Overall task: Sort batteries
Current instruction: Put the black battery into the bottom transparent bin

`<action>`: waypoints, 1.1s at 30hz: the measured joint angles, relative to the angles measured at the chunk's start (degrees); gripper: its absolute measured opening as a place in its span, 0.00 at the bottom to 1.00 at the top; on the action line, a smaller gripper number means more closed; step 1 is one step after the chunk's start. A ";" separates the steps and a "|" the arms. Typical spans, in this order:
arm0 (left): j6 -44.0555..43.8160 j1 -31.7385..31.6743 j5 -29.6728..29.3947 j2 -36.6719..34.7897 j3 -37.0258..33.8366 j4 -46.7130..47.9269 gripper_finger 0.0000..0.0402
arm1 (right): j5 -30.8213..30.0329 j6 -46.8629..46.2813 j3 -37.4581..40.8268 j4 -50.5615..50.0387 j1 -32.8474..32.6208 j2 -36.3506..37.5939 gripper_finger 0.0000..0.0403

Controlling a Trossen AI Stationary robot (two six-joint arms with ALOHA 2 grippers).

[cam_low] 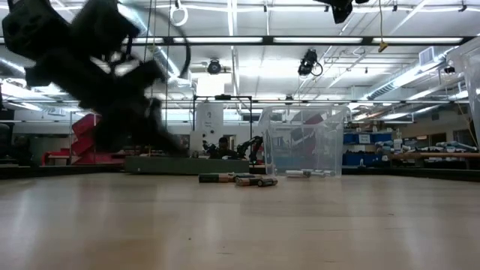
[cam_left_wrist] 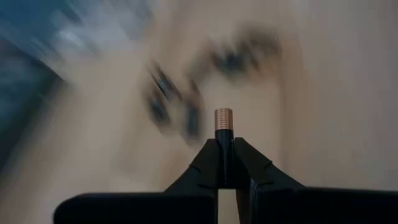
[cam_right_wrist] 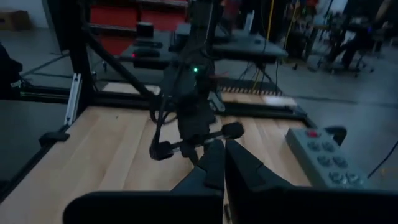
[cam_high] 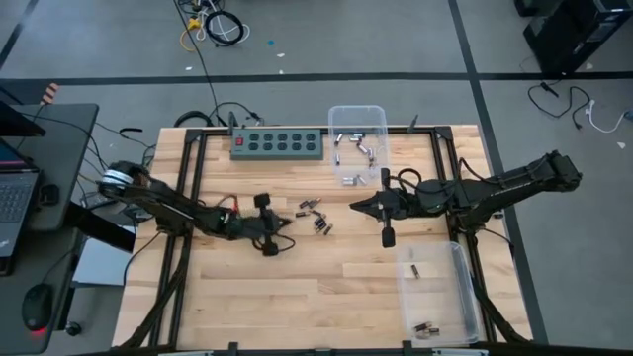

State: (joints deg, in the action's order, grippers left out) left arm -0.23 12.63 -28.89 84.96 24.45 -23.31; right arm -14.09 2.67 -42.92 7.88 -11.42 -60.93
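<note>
A loose group of small batteries (cam_high: 315, 214) lies on the wooden table's middle, and in the low view these batteries (cam_low: 236, 179) lie on their sides. My left gripper (cam_high: 287, 236) is just left of them, shut on one dark battery with a copper-coloured end (cam_left_wrist: 223, 117). My right gripper (cam_high: 354, 206) hovers to the right of the group, shut and holding nothing (cam_right_wrist: 222, 152). More batteries lie in the far clear bin (cam_high: 358, 133) and in the near-right clear bin (cam_high: 435, 292). My left gripper pinches the battery's dark body (cam_left_wrist: 224, 140) between its two fingertips (cam_left_wrist: 208, 158). The battery lies along the fingers, and its copper-coloured end sticks out past the tips. It appears clear of the blurred table beyond.
A green power strip (cam_high: 279, 144) lies at the table's far side, left of the far bin. Bare wood fills the near middle of the table (cam_high: 297, 307). A laptop and a mouse sit on a side desk (cam_high: 20, 198) beyond the left edge.
</note>
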 joint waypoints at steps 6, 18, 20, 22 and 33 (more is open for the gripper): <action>13.16 -1.12 -0.44 -5.66 0.11 -15.05 0.03 | 0.09 6.54 -0.05 7.40 0.00 -3.56 0.00; 27.92 -3.04 15.25 -5.32 0.28 -44.70 0.03 | 0.45 21.12 -0.02 35.40 0.00 -19.12 0.04; 28.61 -3.75 17.67 -5.32 0.31 -46.23 0.03 | 0.81 22.54 -0.02 40.20 0.08 -21.67 0.06; 28.73 -4.81 21.42 -5.35 0.31 -47.08 0.03 | 1.42 23.73 -0.02 44.30 0.41 -23.94 0.10; 28.72 -9.24 26.72 -4.87 0.33 -50.20 0.03 | 6.25 23.51 -0.05 59.88 3.06 -32.85 0.29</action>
State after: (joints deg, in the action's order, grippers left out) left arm 28.49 3.39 -2.17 80.09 24.78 -73.51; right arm -7.84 26.19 -42.97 67.76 -8.36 -93.78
